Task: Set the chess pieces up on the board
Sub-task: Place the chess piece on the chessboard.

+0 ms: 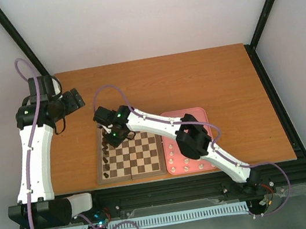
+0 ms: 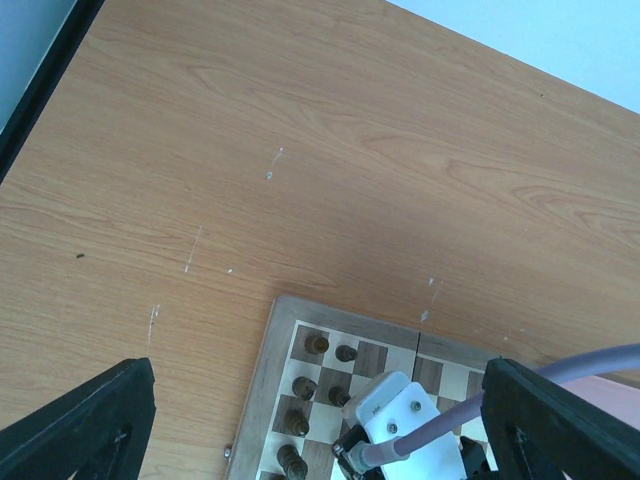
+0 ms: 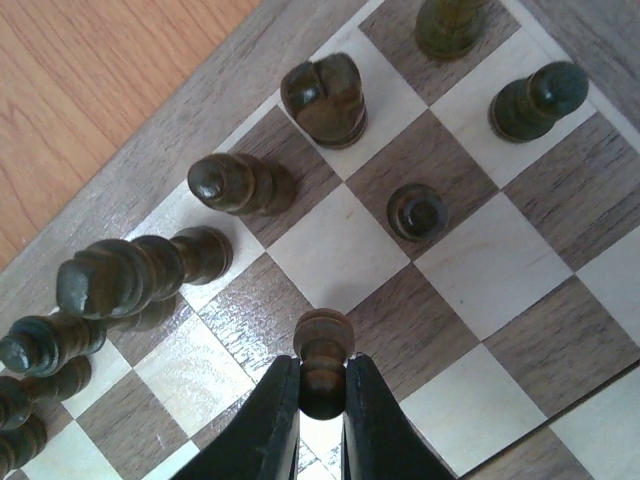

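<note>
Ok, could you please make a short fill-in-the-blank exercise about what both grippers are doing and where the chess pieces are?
1. The right gripper is ____ on a small dark brown wooden pawn over the square wooden chessboard.
2. The left gripper hangs with ____ jaws over the orange-brown wooden table.
3. The cream-white pieces are in the ____ rectangular tray.
Missing words: shut; open; pink.

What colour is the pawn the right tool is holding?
Dark brown; the pawn shows best in the right wrist view.
</note>
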You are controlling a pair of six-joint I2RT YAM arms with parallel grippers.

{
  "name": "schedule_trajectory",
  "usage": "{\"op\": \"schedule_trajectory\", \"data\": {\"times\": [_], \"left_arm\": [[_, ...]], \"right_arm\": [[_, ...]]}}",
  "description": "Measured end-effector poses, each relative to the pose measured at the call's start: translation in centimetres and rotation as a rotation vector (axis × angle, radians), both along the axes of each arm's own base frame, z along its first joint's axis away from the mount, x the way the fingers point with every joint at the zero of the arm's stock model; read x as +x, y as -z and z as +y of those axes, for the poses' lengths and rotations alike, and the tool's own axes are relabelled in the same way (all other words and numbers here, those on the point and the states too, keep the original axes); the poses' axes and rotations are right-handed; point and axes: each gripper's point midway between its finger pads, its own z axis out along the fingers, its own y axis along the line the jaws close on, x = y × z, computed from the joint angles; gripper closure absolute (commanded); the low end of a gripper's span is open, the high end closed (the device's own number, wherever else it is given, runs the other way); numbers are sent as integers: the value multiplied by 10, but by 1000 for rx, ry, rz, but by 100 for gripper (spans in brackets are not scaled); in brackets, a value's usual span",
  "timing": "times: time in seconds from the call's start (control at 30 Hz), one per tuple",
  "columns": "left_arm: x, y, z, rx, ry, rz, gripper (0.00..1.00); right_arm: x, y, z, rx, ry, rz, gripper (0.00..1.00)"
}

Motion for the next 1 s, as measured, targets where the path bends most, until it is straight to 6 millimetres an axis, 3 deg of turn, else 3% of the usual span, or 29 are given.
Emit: {"op": "schedule_trajectory", "data": {"times": [1.0], "left_arm": [[-2, 4, -1, -3, 3, 8, 0]], "right_arm": [[10, 4, 7, 10, -1, -44, 88]]}}
